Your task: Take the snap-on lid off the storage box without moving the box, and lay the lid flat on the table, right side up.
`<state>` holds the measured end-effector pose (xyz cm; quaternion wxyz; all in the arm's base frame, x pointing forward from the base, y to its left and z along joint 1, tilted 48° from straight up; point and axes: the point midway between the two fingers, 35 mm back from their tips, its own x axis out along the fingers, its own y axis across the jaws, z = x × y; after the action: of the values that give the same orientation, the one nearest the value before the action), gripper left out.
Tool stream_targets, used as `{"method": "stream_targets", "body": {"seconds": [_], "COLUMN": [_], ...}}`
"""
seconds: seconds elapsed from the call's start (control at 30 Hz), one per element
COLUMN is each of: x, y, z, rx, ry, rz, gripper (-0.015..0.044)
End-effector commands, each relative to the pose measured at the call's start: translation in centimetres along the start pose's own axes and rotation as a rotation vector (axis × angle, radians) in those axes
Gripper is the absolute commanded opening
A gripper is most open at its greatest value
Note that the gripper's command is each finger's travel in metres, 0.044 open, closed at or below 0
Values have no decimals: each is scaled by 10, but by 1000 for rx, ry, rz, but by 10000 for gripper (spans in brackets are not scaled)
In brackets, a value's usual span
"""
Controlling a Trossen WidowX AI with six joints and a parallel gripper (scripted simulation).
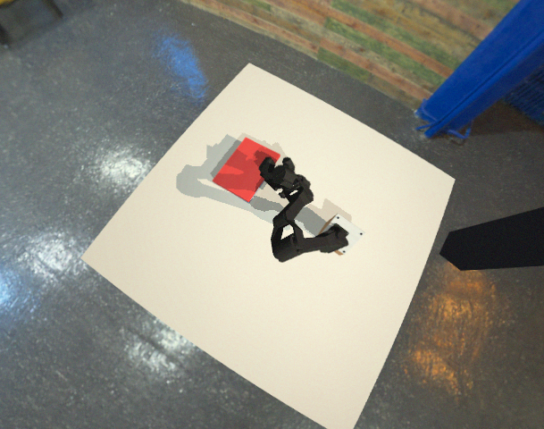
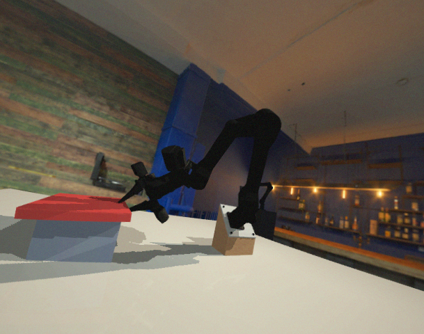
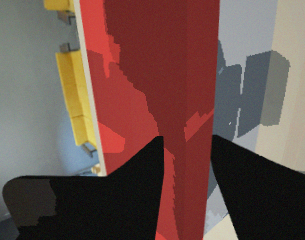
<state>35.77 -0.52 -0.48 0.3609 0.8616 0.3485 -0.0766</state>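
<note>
Okay, red lid (image 1: 237, 168) (image 2: 73, 208) (image 3: 137, 105) is on the storage box (image 2: 73, 242) (image 3: 242, 45), which stands on the pale surface (image 1: 244, 295) (image 2: 240, 291) (image 3: 292, 100), at the end away from the arm's wooden block (image 1: 338, 252) (image 2: 239, 245). The tool (image 1: 275, 162) (image 2: 124, 207) (image 3: 186, 142) is clenched on the lid's near edge, one finger over the top, the other against or under the rim. Lid looks seated or close to it; a small gap at the snap would be hard to see from here, so can't call it loose.

Risks: only one edge is held, so an upward pull could lift or tip the whole box if the snap stays tight. Pulling back toward the base would likely drag the box along. The fingertips have a shallow bite, so the lid may slip out as the far side resists. If it pops free suddenly, it could swing or flip, and it has to land right side up.

Arm pose: rises from the block, bends at a high elbow, then slopes down to the lid, wrist pitched low and pointing forward at a slant. Best guess at the step: prying the near edge up, lid not yet off. Next wants a slow tilt upward, little pull.
</note>
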Motion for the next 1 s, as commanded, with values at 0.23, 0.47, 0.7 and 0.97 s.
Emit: {"method": "stream_targets", "body": {"seconds": [0.23,0.47,0.7,0.97], "x": [1,-5,-9,-14], "y": [1,7,15,25], "z": [0,0,0,0], "rx": [5,4,3,3], "ry": [-1,0,0,0], "rz": [-1,0,0,0], "gripper": [0,0,0,0]}}
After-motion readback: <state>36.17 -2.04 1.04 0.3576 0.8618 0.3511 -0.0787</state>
